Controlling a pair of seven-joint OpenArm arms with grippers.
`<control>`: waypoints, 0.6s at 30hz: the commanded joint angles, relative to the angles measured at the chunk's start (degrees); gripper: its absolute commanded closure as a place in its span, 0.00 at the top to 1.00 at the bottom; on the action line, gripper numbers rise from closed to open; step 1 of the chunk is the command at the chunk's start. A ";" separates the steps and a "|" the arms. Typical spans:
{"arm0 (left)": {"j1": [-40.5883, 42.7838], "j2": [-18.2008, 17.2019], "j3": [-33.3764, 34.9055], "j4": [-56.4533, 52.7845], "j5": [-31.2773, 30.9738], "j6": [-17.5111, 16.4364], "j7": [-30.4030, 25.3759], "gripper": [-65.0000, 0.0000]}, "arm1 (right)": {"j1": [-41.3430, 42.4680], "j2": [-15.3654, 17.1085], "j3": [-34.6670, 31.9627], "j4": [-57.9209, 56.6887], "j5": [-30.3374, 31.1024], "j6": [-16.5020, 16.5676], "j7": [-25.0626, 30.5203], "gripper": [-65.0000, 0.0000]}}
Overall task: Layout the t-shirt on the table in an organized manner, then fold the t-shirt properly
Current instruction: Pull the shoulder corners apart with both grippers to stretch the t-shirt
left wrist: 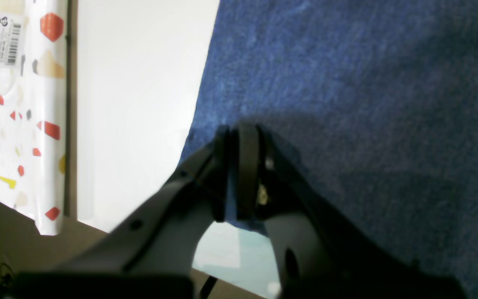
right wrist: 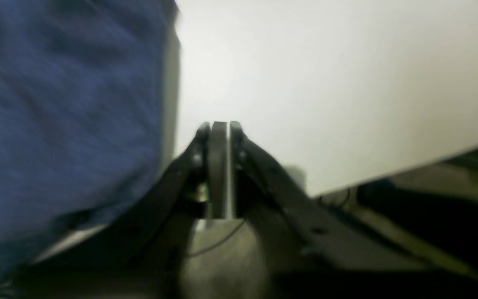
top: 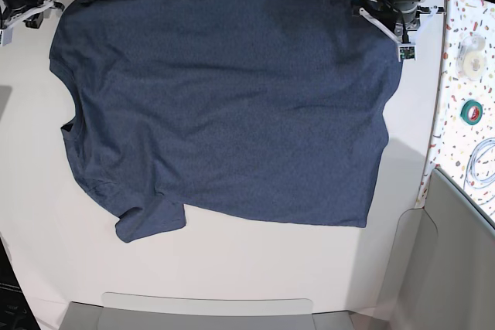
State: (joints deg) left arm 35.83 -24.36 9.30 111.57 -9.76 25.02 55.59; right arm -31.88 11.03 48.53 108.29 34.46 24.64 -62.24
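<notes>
The dark blue t-shirt (top: 224, 106) lies spread flat, plain side up, on the white table (top: 232, 268), with its collar towards the left of the base view and one sleeve at the front left. My left gripper (left wrist: 235, 133) is shut above the t-shirt (left wrist: 347, 83) at its edge, with nothing pinched between the pads. In the base view this left gripper (top: 404, 45) is at the shirt's far right corner. My right gripper (right wrist: 224, 126) hangs over bare table (right wrist: 326, 83) with a thin slit between its pads and nothing in it. The t-shirt (right wrist: 56, 104) lies just to its left.
A speckled strip (top: 464, 5) runs along the right edge and carries a green tape roll (top: 472, 110), a white roll (top: 470, 56) and a coiled cable (top: 483, 164). The same strip (left wrist: 27, 124) borders the table in the left wrist view. A grey panel (top: 209, 307) lies at the front edge.
</notes>
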 commanded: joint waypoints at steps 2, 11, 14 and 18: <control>0.78 0.23 2.44 -0.23 -4.70 -1.59 4.41 0.05 | -0.96 0.62 0.57 -0.11 2.77 -0.07 0.74 0.22; 0.61 0.23 3.75 -0.23 -4.70 -1.59 4.41 0.05 | -4.47 1.06 0.57 -3.54 12.97 12.41 0.74 0.58; 0.61 0.23 3.67 -0.23 -4.70 -1.59 4.41 0.05 | -4.65 1.06 0.57 -5.83 15.08 13.99 0.74 0.62; 0.52 0.23 3.67 -0.23 -4.70 -1.59 4.41 0.05 | -3.07 0.80 0.57 -10.14 15.43 14.35 0.66 0.62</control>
State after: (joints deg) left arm 35.53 -24.47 11.92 111.85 -9.37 25.41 55.59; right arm -34.83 11.20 48.84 97.95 50.19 38.19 -61.21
